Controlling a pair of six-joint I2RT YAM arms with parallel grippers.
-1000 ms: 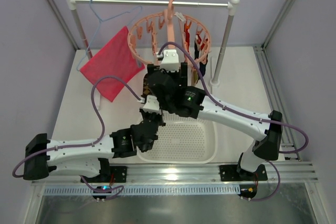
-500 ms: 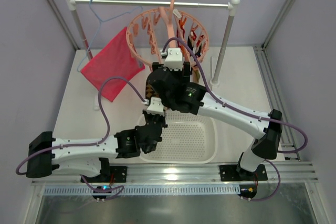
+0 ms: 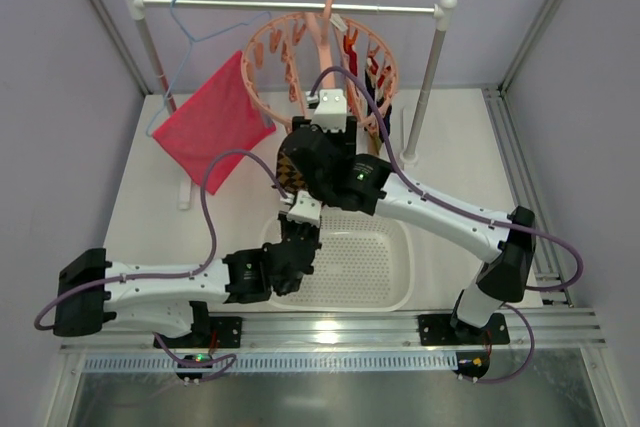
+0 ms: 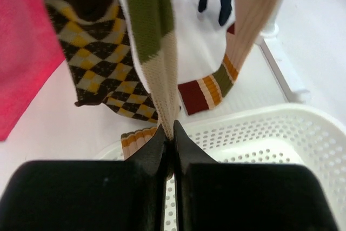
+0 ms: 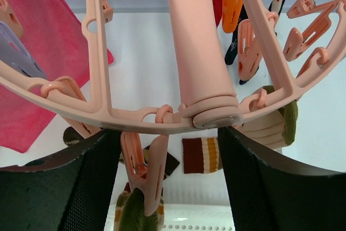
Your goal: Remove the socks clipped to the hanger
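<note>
The left gripper (image 4: 173,134) was clamped on the lower end of the olive-and-cream sock (image 4: 161,68) hanging above it, while the right gripper (image 5: 168,139), jaws apart, straddled the pink hanger (image 5: 194,52).

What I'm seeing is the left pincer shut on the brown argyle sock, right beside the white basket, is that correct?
Not quite. The left pincer is shut on the cream and olive sock, not the brown argyle sock, which hangs free just beside it. The left wrist view shows this. The white basket is indeed right beside the pincer.
</note>
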